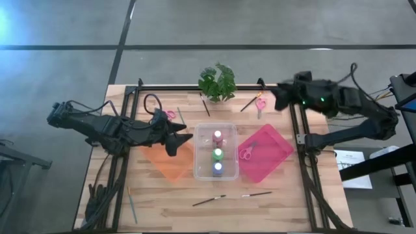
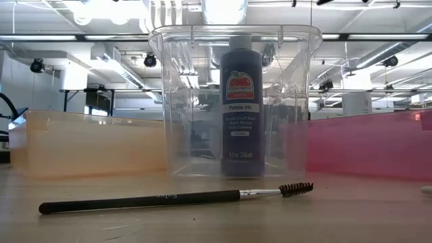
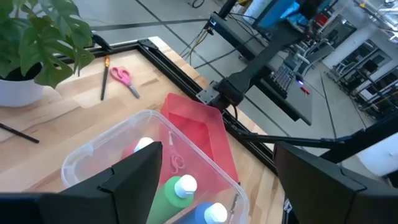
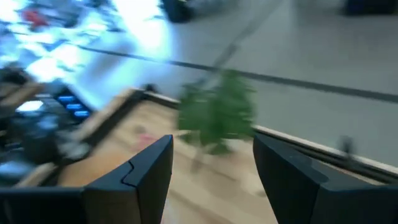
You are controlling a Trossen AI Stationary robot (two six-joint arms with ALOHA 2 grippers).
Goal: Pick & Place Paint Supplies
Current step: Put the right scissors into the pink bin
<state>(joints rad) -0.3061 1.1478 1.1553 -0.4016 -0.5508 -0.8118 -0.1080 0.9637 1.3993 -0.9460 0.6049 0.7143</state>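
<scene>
Nearest, 2 paintbrushes (image 1: 209, 200) lie loose at 6 o'clock, likely awaiting pickup. At centre, the clear bin (image 1: 201, 170) holds 3 paint bottles (image 1: 218, 155). The left gripper (image 1: 174, 141), at 9 o'clock, and the right gripper (image 1: 278, 96), at 1 o'clock, are open and empty. Scissors (image 1: 246, 153) rest in the pink tray (image 1: 276, 155).

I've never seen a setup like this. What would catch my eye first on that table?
Probably the clear plastic bin at the table's middle, with pink, green and blue paint bottles standing in a row inside. An orange tray and a pink tray flank it, pink scissors lying in the pink one. A leafy potted plant stands at the far edge.
</scene>
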